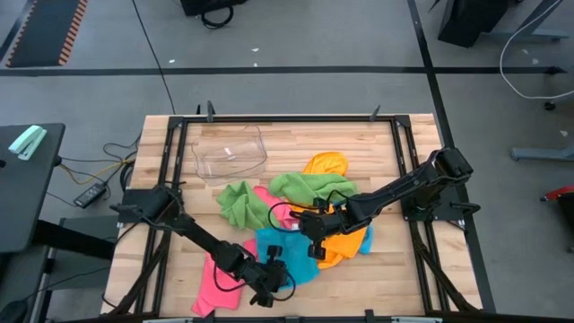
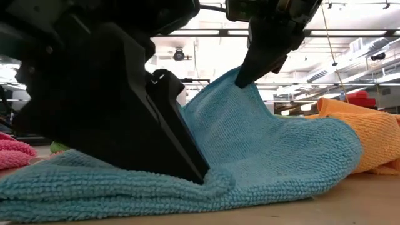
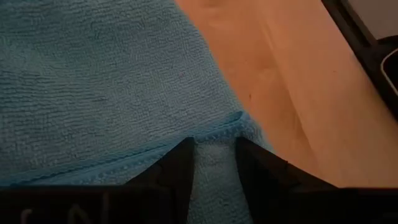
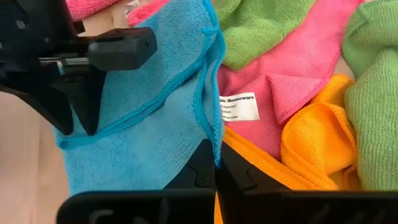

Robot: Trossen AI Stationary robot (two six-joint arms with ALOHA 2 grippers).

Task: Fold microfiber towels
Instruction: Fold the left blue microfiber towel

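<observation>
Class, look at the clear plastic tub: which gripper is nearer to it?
Right. The right gripper is at the towel pile's middle, just below the clear plastic tub; the left gripper is by the table's near edge.

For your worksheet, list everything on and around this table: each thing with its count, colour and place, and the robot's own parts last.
blue towels: at least two, sky blue, one front centre, pinched by the right gripper, another at the pile's right side
pink towels: at least one, front left, and pink in the pile
green towels: two, middle of the pile
orange towels: two, pile's right side
tub: one, clear, empty, rear left
table: one, light wood
left gripper: dark, on the pinched blue towel's front edge
right gripper: dark, shut on its far edge
</observation>
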